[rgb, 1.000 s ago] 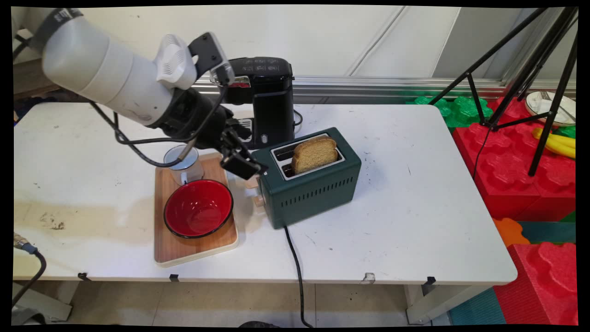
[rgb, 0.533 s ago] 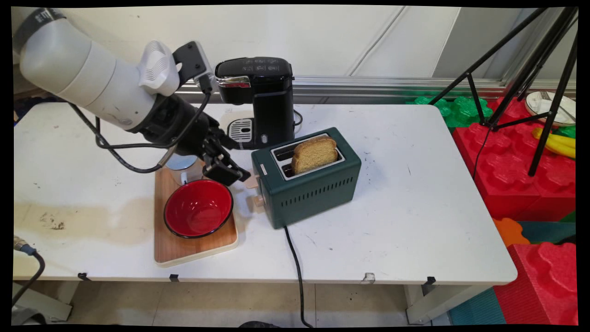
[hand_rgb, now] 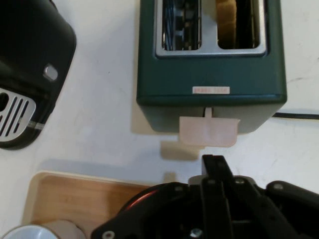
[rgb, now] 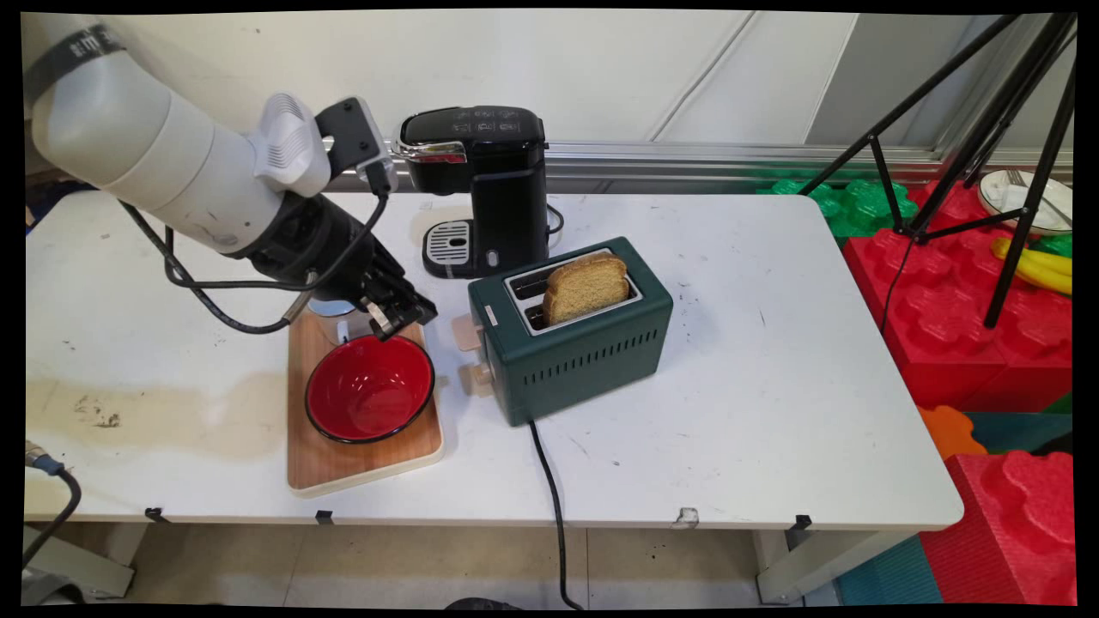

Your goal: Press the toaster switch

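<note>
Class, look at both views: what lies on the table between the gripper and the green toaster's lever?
Only bare white table lies between gripper and toaster lever; the hand view shows it.

This is a lab or test room set up to mimic a kitchen. A white table [rgb: 773, 343] at the centre of the frame carries a toaster [rgb: 584, 343] and a coffee machine [rgb: 494, 184], while a black tripod [rgb: 987, 129] stands at the upper right over red foam blocks [rgb: 962, 343] stacked along the right edge.

Arm reaches in from left, tool [rgb: 397, 316] closed, angled down.
</note>
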`<state>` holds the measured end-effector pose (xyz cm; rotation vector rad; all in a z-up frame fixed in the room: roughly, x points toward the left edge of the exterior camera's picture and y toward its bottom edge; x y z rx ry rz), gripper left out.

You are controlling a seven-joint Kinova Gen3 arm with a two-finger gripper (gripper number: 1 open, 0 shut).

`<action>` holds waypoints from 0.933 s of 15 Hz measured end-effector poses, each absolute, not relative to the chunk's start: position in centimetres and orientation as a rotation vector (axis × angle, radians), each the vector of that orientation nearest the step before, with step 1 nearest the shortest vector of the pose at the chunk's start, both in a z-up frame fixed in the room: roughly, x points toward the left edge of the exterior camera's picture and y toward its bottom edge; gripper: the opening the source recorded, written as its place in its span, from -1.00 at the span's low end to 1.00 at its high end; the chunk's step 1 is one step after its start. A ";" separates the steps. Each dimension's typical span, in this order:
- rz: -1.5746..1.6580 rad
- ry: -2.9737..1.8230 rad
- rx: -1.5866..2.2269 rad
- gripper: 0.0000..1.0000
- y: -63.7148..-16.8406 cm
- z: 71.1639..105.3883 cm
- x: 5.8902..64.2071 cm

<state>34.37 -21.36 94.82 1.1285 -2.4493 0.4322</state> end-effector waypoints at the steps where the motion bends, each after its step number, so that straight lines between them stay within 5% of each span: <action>1: 0.433 -2.452 1.133 -1.00 -21.4 94.7 34.3; 14: 0.425 -2.446 1.154 -1.00 -23.2 91.8 33.2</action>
